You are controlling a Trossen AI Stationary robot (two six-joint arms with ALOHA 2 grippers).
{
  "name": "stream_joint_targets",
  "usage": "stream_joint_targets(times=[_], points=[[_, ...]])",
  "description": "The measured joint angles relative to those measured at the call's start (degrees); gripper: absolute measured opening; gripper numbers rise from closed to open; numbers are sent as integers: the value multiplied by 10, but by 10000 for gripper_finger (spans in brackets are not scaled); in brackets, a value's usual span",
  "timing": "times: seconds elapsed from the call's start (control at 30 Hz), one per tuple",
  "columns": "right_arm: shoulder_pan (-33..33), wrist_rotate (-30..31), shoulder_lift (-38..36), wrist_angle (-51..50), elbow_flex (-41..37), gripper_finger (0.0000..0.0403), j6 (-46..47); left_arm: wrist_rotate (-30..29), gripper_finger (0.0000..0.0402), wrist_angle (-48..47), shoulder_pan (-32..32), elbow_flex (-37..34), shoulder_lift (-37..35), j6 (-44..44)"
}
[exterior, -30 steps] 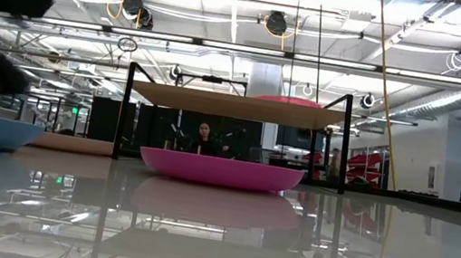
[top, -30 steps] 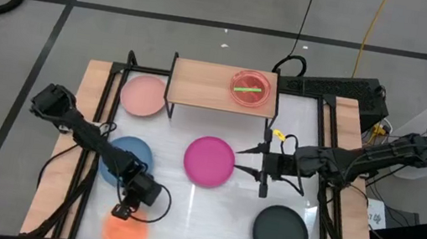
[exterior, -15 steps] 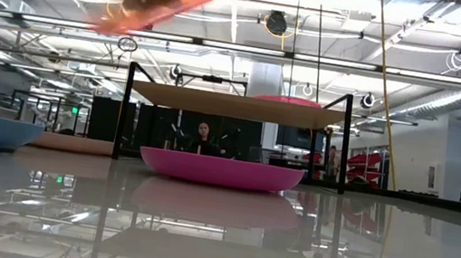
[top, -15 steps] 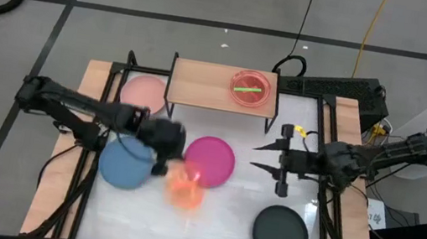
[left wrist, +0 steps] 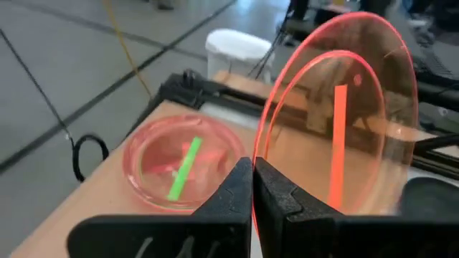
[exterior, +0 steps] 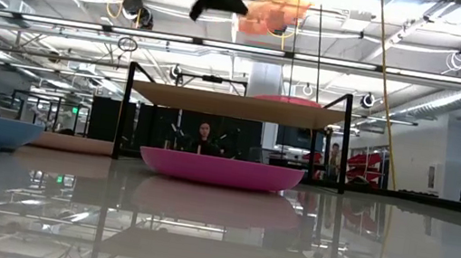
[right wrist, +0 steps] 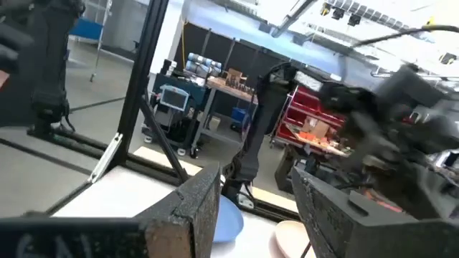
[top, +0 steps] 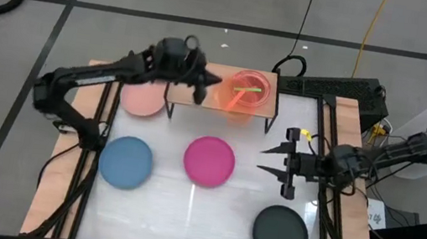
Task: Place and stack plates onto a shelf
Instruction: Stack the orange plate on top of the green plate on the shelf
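Left gripper is clamped on the rim of a translucent neon orange round plastic plate, held on edge above the light-wood shelf on black metal legs — just beside the translucent pink plate lying there. Right gripper hovers over the white table, fingers part open, empty.

No legible text, label, brand, number or sign is shown in any of the four views. No markings are borne by the plates, the shelf or the table, and nothing on the objects in the room behind can be read.
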Motion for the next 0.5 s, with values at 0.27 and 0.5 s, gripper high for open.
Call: stream_joint_targets(times=[0.27,0.5], points=[[0,1,-12,48,-22,155,-34,33,1,-3,54,121,140,-12],[0,1,-13,21,-23,155,-34,36,1,-3,86,183,223,-47]])
